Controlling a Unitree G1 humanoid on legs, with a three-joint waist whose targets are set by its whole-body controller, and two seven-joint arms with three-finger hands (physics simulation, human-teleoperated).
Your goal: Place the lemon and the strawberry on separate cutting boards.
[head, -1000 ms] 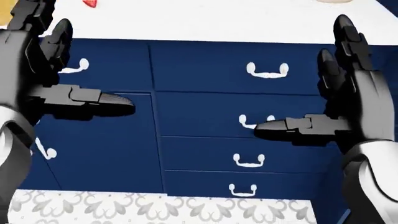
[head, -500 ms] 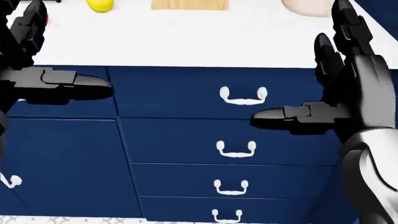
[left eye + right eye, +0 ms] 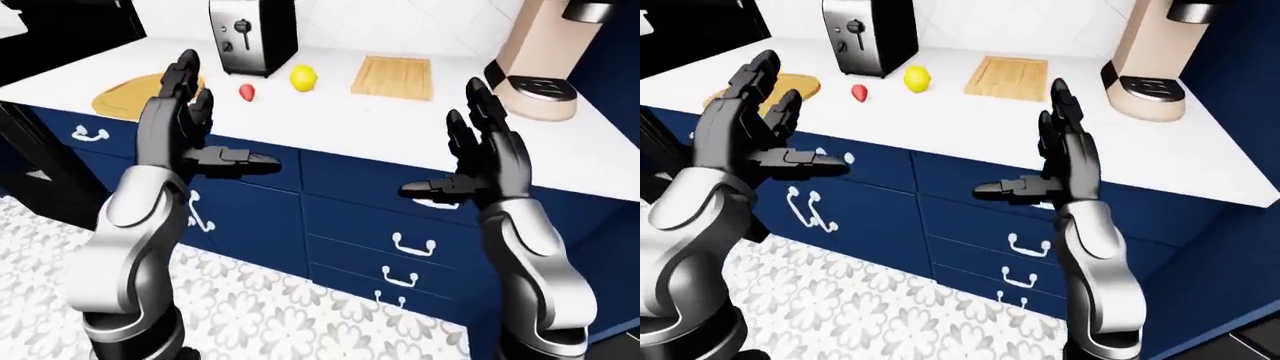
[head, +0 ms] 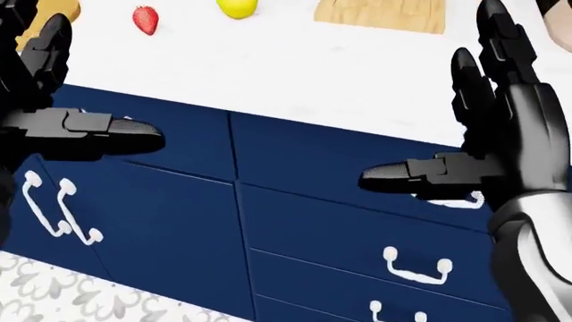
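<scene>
The whole picture swings in the head view: the camera has turned and tipped since half a second back, so the white tabletop sits tilted across the top and the strawberry shows again beside the lemon. That is the robot's head moving, not the fruit. Both fruits lie on the bare tabletop, near each other, just in front of the toaster in the left-eye view. The round cutting board lies to their left, the square cutting board to their right, and neither carries anything. The left hand and right hand hang over the blue drawers, fingers spread, thumbs pointing inward, grasping nothing. Nothing is placed yet, by my reading. With both fruits and boards in sight, the next call is a reach toward one fruit.
</scene>
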